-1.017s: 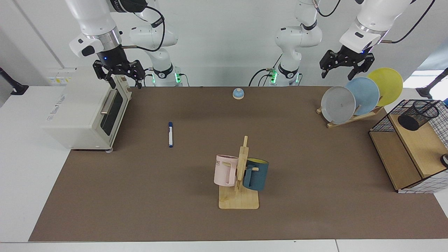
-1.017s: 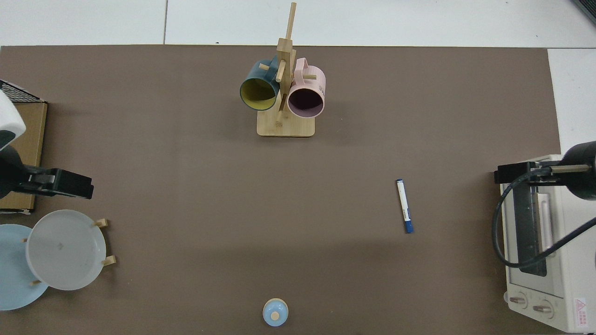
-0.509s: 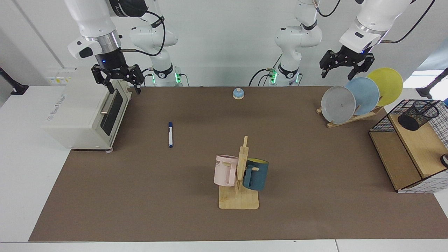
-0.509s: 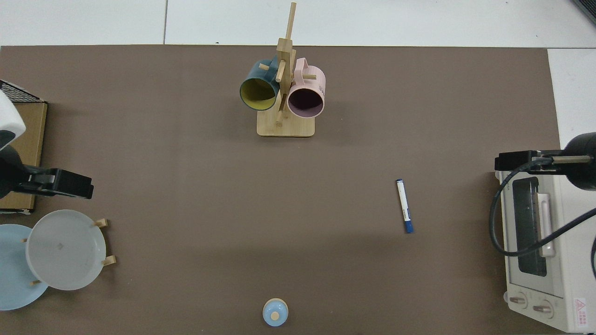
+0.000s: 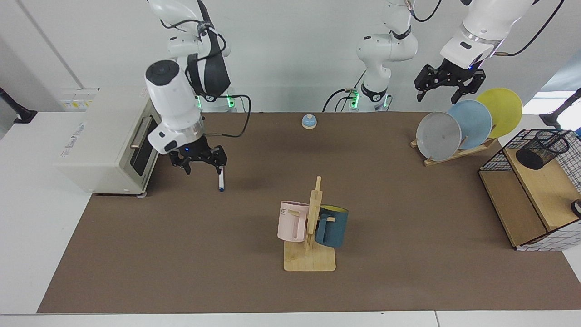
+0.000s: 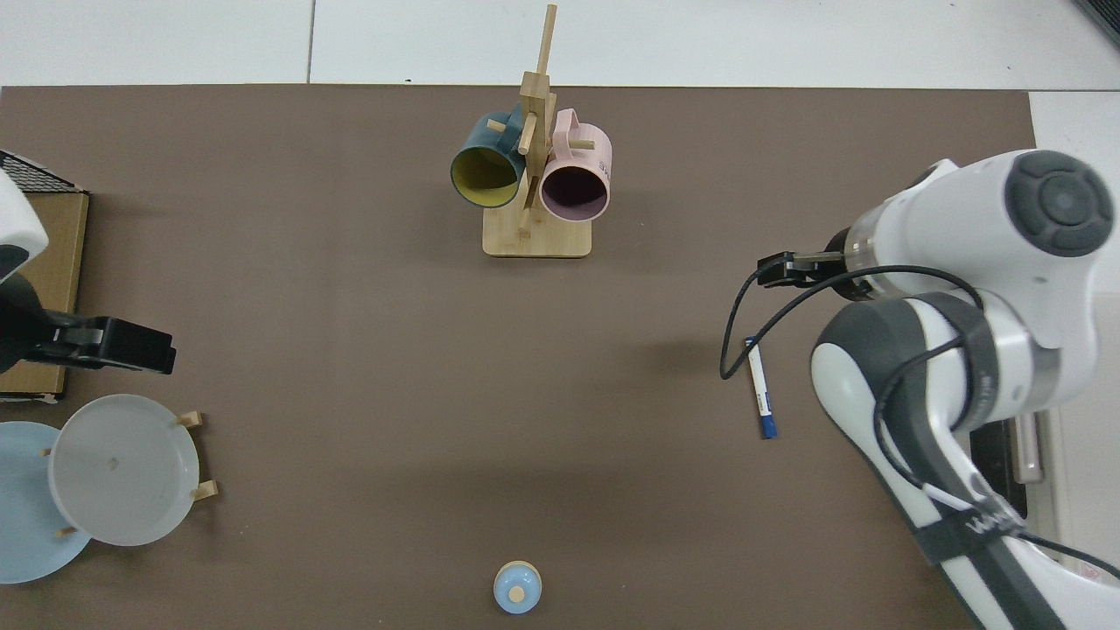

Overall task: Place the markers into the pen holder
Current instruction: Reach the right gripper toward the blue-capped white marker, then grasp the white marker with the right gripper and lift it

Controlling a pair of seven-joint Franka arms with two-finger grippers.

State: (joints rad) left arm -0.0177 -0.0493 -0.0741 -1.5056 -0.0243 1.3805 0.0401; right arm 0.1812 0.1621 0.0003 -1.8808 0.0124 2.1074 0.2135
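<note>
Nearest the front edge of the brown tabletop (image 5: 181, 272) stands a wooden mug rack (image 5: 311, 254) with a pink mug (image 5: 291, 221) and a dark teal mug (image 5: 332, 225) hung on it. Further back, toward the toaster oven's (image 5: 106, 145) end, the marker (image 5: 221, 180) lies flat on the tabletop, blue end facing the back edge. The right gripper (image 5: 199, 164) hangs high over it, fingers spread apart; it holds nothing. At the opposite end sits a square wire basket (image 5: 508, 145) with wooden shelves, and the pen holder (image 5: 542, 149) stands on its upper shelf, well apart from the marker. Behind it a rack carries three plates (image 5: 470, 123). The left gripper (image 5: 447, 88) waits in the air above those plates, fingers open and empty. A small blue bell (image 5: 309, 121) rests by the back edge.
</note>
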